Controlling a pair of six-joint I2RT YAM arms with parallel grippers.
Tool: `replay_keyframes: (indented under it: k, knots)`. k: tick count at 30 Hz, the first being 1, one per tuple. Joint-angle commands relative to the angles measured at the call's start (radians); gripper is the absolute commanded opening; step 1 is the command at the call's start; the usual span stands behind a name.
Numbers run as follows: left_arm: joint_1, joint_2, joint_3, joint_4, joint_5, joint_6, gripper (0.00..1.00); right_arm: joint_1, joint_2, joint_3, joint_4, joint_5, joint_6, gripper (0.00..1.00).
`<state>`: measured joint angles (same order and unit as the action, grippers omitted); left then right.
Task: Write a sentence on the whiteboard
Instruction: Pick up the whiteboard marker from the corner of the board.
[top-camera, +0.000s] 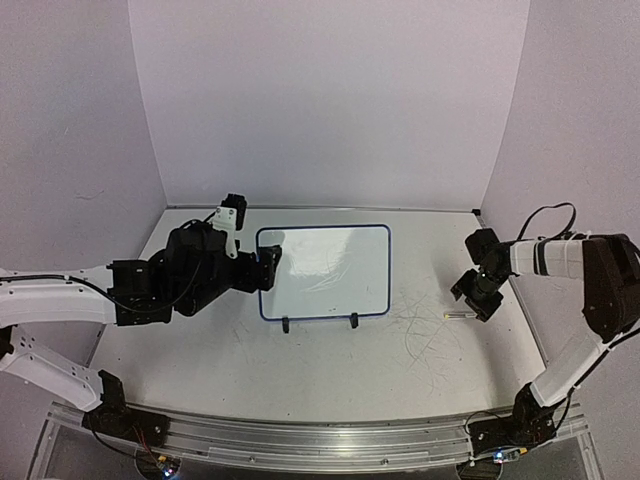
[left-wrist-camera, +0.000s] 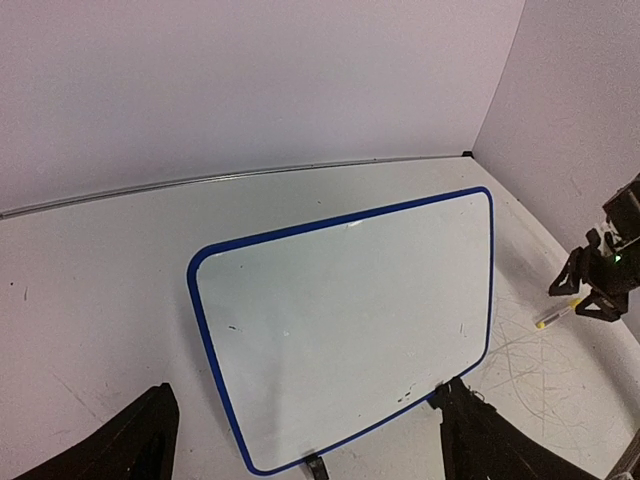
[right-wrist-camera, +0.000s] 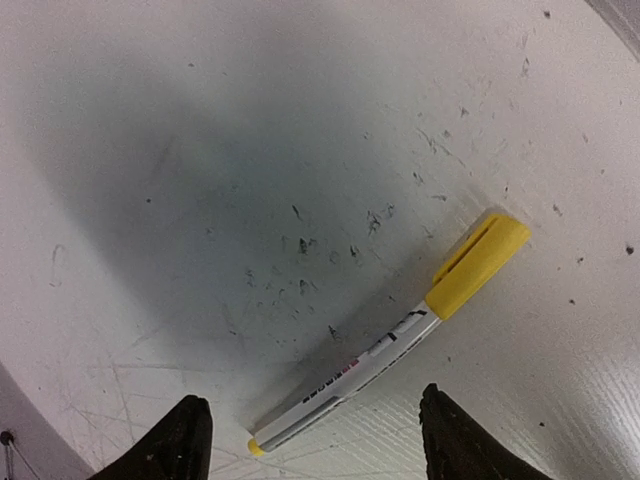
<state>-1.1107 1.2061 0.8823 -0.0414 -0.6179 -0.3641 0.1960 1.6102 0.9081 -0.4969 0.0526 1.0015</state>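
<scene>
The whiteboard (top-camera: 323, 272), white with a thin blue frame, lies mid-table with two small black feet at its near edge. Its face (left-wrist-camera: 340, 320) looks blank apart from a few small specks; the sentence is not in view. My left gripper (top-camera: 268, 268) sits at the board's left edge, open wide (left-wrist-camera: 305, 445); one finger (left-wrist-camera: 480, 440) is at the frame and the other stands apart from it. A silver marker (right-wrist-camera: 390, 350) with a yellow cap lies on the table. My right gripper (right-wrist-camera: 320, 445) hovers open just above it, not touching. The marker (top-camera: 458, 315) is right of the board.
Thin grey scribble scratches (top-camera: 430, 335) mark the tabletop between the board and the marker. Purple walls close the table at the back and both sides. My right gripper (left-wrist-camera: 600, 285) and the marker (left-wrist-camera: 555, 313) also show in the left wrist view.
</scene>
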Motion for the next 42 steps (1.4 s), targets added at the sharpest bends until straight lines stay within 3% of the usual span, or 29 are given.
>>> replay_keyframes:
  k: [1, 6, 11, 16, 20, 25, 32, 38, 42]
  knots:
    - [0.006, -0.067, 0.003, 0.037, 0.016, 0.003, 0.92, -0.010, 0.037, 0.026, -0.068, -0.034, 0.150, 0.67]
    - [0.007, -0.071, 0.003, 0.037, 0.020, 0.013, 0.93, -0.010, 0.077, 0.046, -0.065, -0.019, 0.193, 0.55]
    - [0.006, -0.075, -0.004, 0.038, 0.026, 0.003, 0.93, -0.010, 0.105, 0.059, -0.066, 0.014, 0.205, 0.53]
    - [0.006, -0.076, -0.007, 0.037, 0.036, 0.009, 0.93, -0.011, 0.141, 0.066, -0.066, 0.015, 0.193, 0.38]
    - [0.006, -0.079, -0.009, 0.037, 0.039, 0.004, 0.93, -0.010, 0.142, 0.069, -0.066, 0.016, 0.179, 0.34]
    - [0.006, -0.066, 0.001, 0.038, 0.042, 0.006, 0.93, -0.009, 0.093, 0.052, -0.066, 0.058, 0.159, 0.14]
    - [0.006, -0.038, 0.027, 0.037, 0.042, 0.022, 0.93, -0.009, 0.021, 0.040, -0.068, 0.116, 0.094, 0.00]
    - [0.010, -0.045, 0.045, 0.037, 0.028, 0.017, 0.95, -0.010, -0.102, 0.040, -0.009, 0.122, -0.156, 0.00]
    - [0.034, -0.029, 0.064, 0.037, 0.056, 0.011, 0.96, -0.006, -0.240, 0.022, 0.142, -0.058, -0.412, 0.00]
